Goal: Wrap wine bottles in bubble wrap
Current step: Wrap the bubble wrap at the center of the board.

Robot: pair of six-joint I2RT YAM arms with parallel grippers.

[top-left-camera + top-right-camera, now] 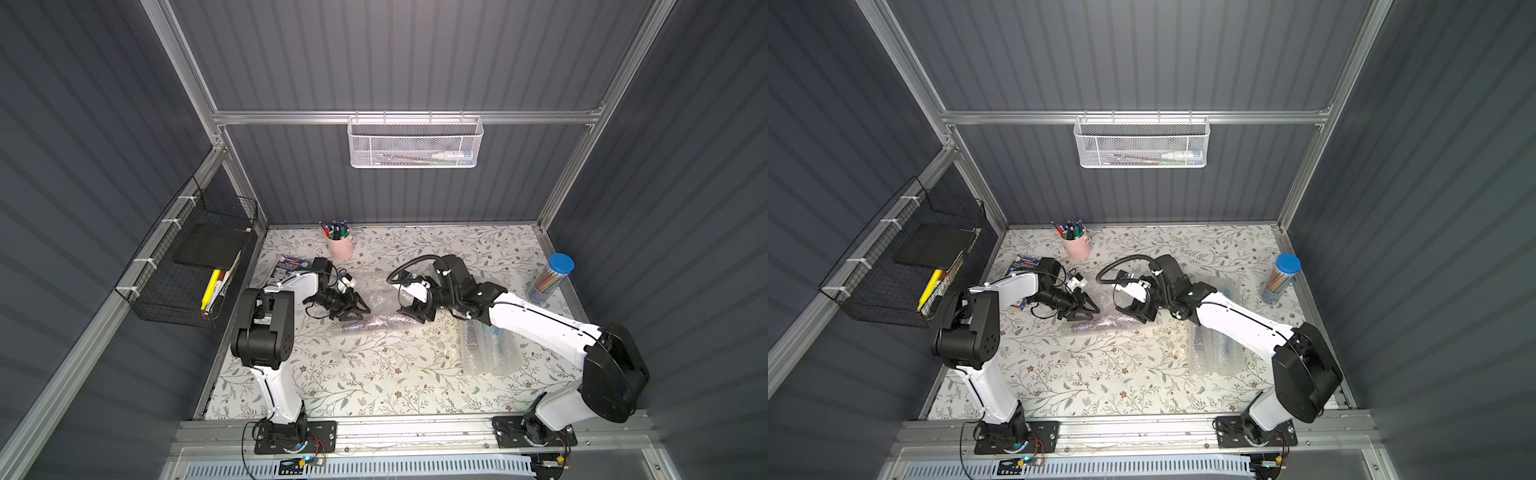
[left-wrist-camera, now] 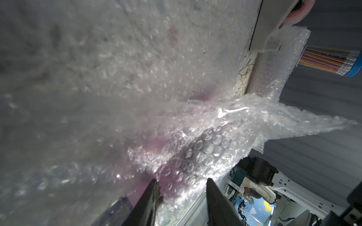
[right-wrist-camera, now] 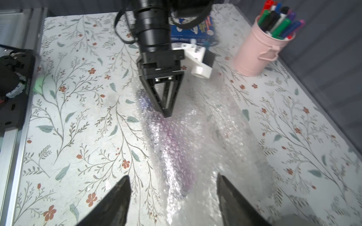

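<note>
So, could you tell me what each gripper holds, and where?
Left gripper holds nothing, its jaws partly open at the bubble wrap around one end of the purple bottle; right gripper holds nothing.

The right gripper [image 3: 172, 176] stood with jaws wide apart above a purple bottle [image 3: 176, 144] rolled in bubble wrap [image 3: 215, 127] on a floral table [image 3: 78, 117]; the left gripper [image 3: 167, 113] touched its far end.
</note>
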